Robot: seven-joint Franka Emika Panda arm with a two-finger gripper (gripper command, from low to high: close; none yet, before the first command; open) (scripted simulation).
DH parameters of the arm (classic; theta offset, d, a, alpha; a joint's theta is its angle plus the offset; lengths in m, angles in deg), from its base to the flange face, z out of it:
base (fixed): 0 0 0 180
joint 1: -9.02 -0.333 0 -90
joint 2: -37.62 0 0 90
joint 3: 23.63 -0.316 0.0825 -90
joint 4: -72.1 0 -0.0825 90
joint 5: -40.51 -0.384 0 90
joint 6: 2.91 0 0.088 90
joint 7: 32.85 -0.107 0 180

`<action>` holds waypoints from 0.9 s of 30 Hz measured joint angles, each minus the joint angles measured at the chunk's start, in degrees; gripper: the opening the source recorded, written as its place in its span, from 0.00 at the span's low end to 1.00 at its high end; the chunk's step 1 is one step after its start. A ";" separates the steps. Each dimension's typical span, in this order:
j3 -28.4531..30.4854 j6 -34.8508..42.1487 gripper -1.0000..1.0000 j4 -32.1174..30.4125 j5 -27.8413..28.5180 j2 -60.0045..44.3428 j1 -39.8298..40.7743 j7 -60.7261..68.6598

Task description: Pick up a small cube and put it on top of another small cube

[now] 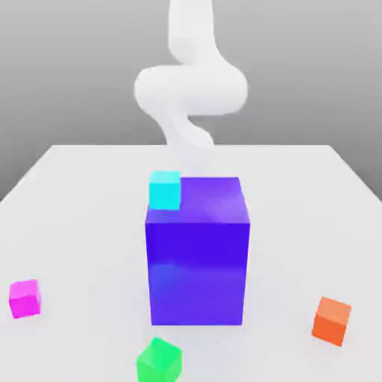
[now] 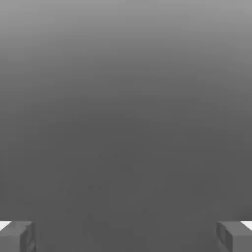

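Note:
Several small cubes lie on the white table (image 1: 89, 194). A cyan cube (image 1: 165, 189) sits on the left part of the top of a large blue block (image 1: 198, 254). A magenta cube (image 1: 24, 298) is at the exterior view's left, a green cube (image 1: 159, 361) at the front, an orange cube (image 1: 332, 320) at the exterior view's right. The white arm (image 1: 190, 89) rises behind the blue block. In the hand view my gripper (image 2: 126, 236) is open, its two grey fingertips (image 2: 17, 236) far apart with nothing between them, facing plain grey.
The large blue block stands in the middle of the table and hides what is behind it. The table's edges run along the back and both sides.

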 joint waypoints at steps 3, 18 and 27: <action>0.15 -2.82 0.50 -1.49 2.21 -6.58 4.57 -4.76; 8.50 -16.56 0.50 -8.66 5.19 -37.75 21.28 -22.03; 7.54 -26.23 0.50 -11.54 -7.56 -56.22 30.69 -20.30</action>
